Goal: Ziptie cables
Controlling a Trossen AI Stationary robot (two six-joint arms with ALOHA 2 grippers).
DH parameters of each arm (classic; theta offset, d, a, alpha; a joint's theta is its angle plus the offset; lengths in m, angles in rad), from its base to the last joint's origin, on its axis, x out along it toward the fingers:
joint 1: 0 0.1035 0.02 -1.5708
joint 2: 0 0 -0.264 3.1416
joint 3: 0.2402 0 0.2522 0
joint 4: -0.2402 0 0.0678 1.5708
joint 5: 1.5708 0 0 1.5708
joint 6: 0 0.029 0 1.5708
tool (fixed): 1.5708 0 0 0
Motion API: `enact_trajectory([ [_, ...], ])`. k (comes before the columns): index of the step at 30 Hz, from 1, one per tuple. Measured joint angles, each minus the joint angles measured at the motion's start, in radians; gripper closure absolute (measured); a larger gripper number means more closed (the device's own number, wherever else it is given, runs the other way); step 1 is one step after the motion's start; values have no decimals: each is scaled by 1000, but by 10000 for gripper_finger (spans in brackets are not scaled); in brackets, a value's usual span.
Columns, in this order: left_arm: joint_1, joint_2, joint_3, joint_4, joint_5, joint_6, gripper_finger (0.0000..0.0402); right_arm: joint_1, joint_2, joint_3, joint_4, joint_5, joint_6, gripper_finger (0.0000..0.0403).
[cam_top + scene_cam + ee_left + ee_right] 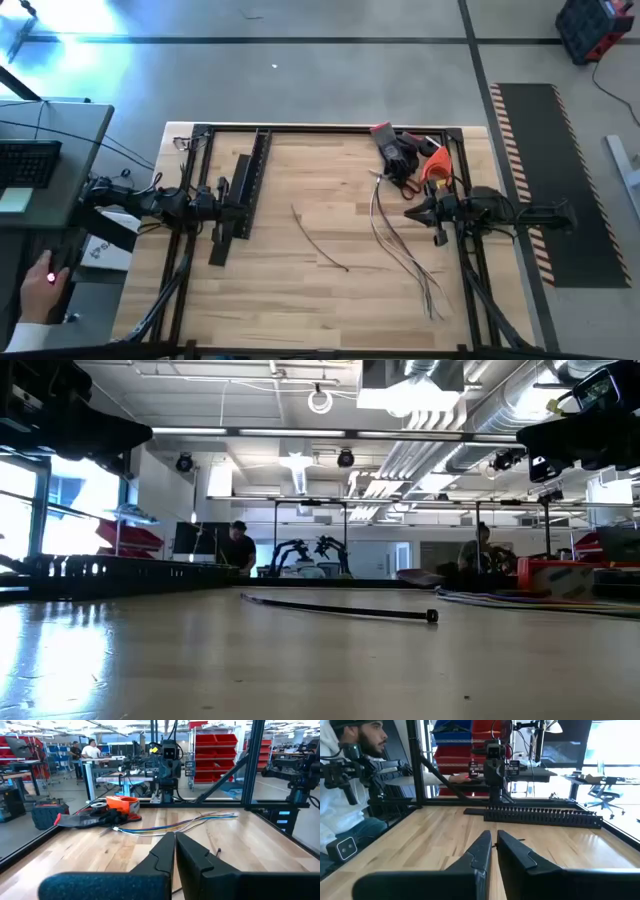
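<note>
The cables [402, 243] lie loose on the right half of the table, a bundle of pale and dark wires fanning toward the near edge; the left wrist view shows the cables [180, 825] with coloured strands. A thin dark zip tie [320, 243] lies flat near the table's middle, and the low view shows the zip tie [340, 608] with its head at one end. My left gripper [226, 192] hovers shut over the table's left side, by the slotted duct. My right gripper [411, 214] hovers shut just right of the cables. In their wrist views the left gripper [175, 842] and right gripper [494, 842] hold nothing.
A black comb-toothed duct [247, 182] and a flat black strip [219, 246] lie on the left. Dark gloves [400, 150] and an orange tape roll [436, 164] sit at the far right corner. A person's hand [40, 275] rests off the table's left. Bare wood [300, 300] spreads across the near middle.
</note>
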State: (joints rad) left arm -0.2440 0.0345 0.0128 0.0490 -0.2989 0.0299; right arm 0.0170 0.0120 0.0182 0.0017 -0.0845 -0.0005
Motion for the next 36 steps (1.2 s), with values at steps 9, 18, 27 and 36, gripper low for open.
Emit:
enact_trajectory([
  [9, 0, 0, 0, 0, 0, 0, 402, 0, 0, 0, 0, 0, 0, 387],
  [18, 0, 0, 0, 0, 0, 0, 402, 0, 0, 0, 0, 0, 0, 387],
  [27, 0, 0, 0, 0, 0, 0, 402, 0, 0, 0, 0, 0, 0, 387],
  [36, 0, 1, 0, 21, 0, 0, 402, 0, 0, 0, 0, 0, 0, 387],
])
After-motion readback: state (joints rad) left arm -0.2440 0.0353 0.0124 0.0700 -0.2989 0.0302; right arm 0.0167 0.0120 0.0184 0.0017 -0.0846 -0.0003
